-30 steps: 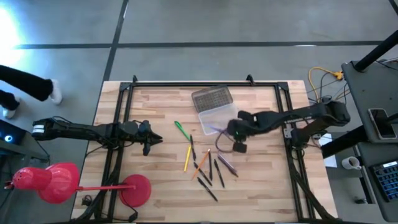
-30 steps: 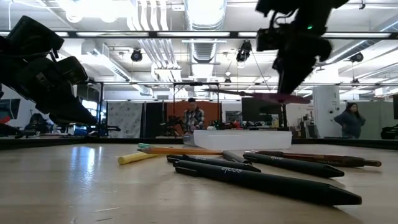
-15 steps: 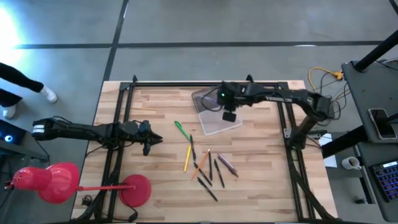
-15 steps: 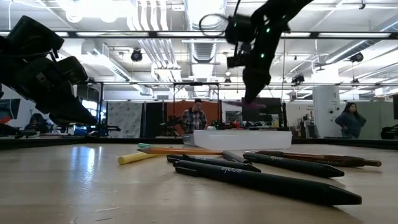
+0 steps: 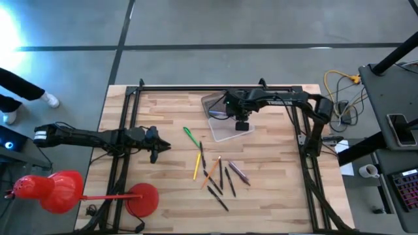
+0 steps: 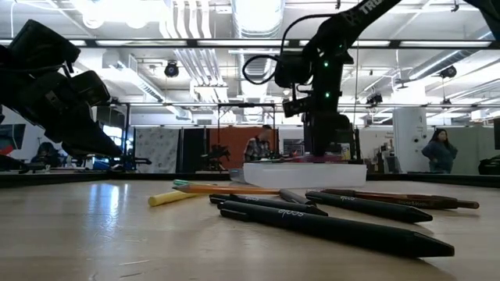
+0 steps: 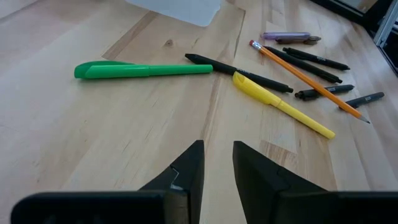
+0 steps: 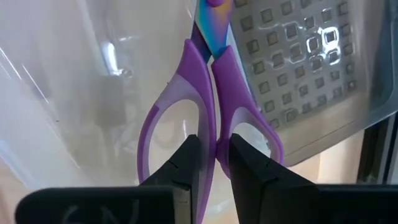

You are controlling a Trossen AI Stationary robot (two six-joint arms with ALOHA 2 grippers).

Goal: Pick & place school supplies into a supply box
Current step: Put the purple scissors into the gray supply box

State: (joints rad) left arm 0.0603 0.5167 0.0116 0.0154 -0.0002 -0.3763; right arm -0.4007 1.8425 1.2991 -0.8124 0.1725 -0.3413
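Scissors (image 8: 208,106) sit clamped in my right gripper (image 8: 211,158), blades pointing away, directly over the supply box (image 5: 228,124) at upper centre of the high view; I judge release is next; left gripper (image 7: 217,165), fingers slightly apart, waits mid-left.
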